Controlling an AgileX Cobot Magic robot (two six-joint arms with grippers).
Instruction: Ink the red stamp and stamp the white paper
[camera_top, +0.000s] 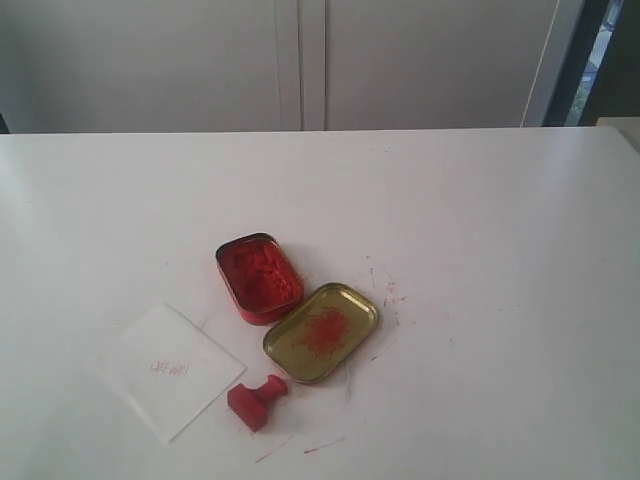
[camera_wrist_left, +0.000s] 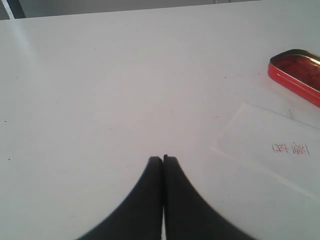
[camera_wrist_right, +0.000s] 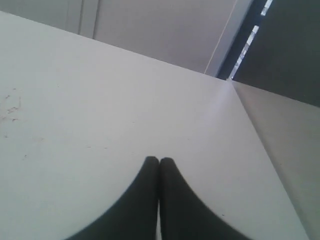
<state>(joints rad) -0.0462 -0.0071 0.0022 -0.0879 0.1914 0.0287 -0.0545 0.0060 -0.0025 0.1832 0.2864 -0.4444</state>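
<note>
The red stamp (camera_top: 257, 399) lies on its side on the white table, just right of the white paper (camera_top: 170, 369), which bears a faint red print. Behind them stands the red tin of ink paste (camera_top: 258, 277). The left wrist view shows the paper (camera_wrist_left: 272, 150) and the tin (camera_wrist_left: 296, 75) off to one side of my left gripper (camera_wrist_left: 163, 159), which is shut and empty over bare table. My right gripper (camera_wrist_right: 159, 160) is also shut and empty, above bare table well short of its far corner. Neither gripper shows in the exterior view. The stamp is out of both wrist views.
A gold tin lid (camera_top: 321, 332) smeared with red lies right of the ink tin. Red smudges (camera_top: 388, 296) mark the table beside it. The table's far edge (camera_top: 320, 131) meets grey cabinet doors. In the right wrist view the table's corner (camera_wrist_right: 229, 81) is far off.
</note>
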